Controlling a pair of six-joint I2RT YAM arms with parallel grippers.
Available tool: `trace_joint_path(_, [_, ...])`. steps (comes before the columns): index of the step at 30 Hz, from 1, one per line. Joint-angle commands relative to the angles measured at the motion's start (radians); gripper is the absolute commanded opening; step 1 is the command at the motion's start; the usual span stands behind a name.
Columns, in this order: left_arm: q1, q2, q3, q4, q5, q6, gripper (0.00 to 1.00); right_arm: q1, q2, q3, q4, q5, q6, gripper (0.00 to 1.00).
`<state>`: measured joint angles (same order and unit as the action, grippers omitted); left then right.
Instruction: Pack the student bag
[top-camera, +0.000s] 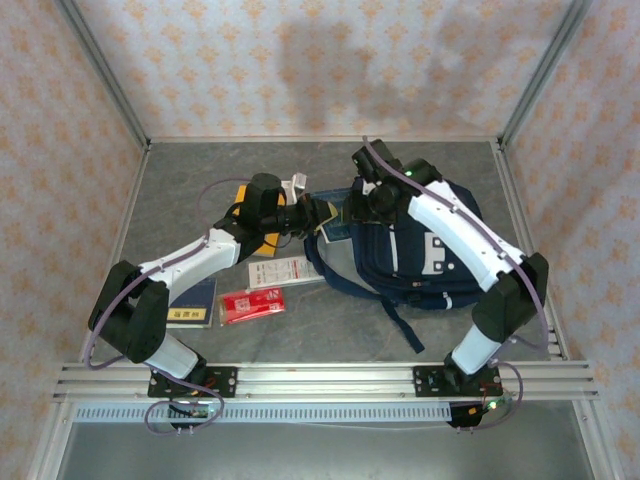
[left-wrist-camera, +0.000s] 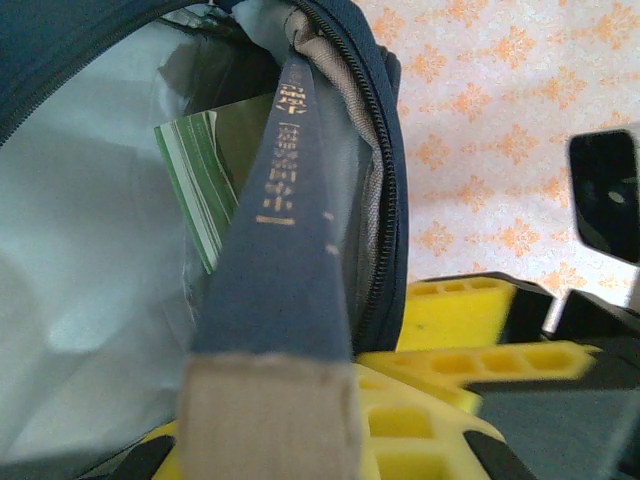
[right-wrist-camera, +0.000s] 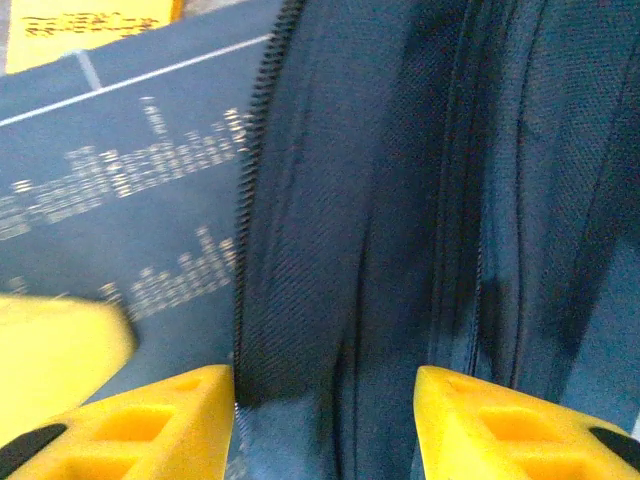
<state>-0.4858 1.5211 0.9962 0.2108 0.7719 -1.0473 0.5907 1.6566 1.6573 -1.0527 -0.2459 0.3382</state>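
**A:** What does the overhead camera add?

**B:** The layout. The student bag (top-camera: 385, 250) is a large dark navy fabric backpack with a white buckled patch and dark straps. It lies flat on the grey table (top-camera: 330, 335), directly ahead of the left pincer (top-camera: 318, 212). The right pincer (top-camera: 362, 198) sits at its open rim. On the base side of the left pincer lie a flat red packet (top-camera: 251, 305), a white printed leaflet (top-camera: 283, 271) and a thin blue booklet (top-camera: 192, 303).

**A:** And the wrist cameras?

**B:** The left one looks into the bag's mouth. It shows pale lining, a dark zip, and a green-and-white striped book (left-wrist-camera: 195, 185) inside, ahead and left of the pincer. The left pincer's yellow fingers (left-wrist-camera: 470, 362) are clamped on a navy-blue book with gilt spine lettering (left-wrist-camera: 280, 260), whose far end is past the zip.

**A:** The right one?

**B:** Its yellow fingers (right-wrist-camera: 165, 425) stand apart, with a fold of the bag's navy fabric and zip teeth between them. Whether they pinch it, I cannot tell. To their left is a navy cover with pale lettering.
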Motion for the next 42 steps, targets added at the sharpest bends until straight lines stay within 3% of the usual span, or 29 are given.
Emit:
trace_joint_path(1, [-0.025,-0.049,0.030,0.157,0.043,-0.001,0.00,0.006,0.037,0.053,-0.043,0.076,0.003,0.47])
trace_joint_path(4, [-0.040,-0.047,0.035,0.157,0.037,-0.002,0.00,0.006,0.067,0.086,-0.079,0.102,-0.016,0.28])
trace_joint_path(7, [-0.048,-0.054,0.041,0.117,0.018,0.022,0.00,0.006,0.068,0.125,-0.119,0.126,-0.068,0.01])
trace_joint_path(15, [-0.015,-0.092,0.161,-0.381,-0.116,0.319,0.00,-0.018,0.047,0.365,-0.365,0.222,-0.329,0.00])
trace_joint_path(18, [0.005,-0.077,0.183,-0.440,-0.102,0.357,0.00,-0.022,0.013,0.395,-0.391,0.131,-0.488,0.00])
trace_joint_path(22, [0.012,-0.045,0.225,-0.510,-0.110,0.402,0.00,-0.028,-0.006,0.467,-0.454,0.144,-0.573,0.00])
trace_joint_path(31, [0.012,0.020,0.257,-0.431,-0.026,0.334,0.00,-0.110,-0.051,0.514,-0.445,0.074,-0.578,0.00])
trace_joint_path(42, [-0.003,0.014,0.254,-0.313,0.018,0.162,0.00,-0.115,-0.049,0.512,-0.415,0.061,-0.516,0.00])
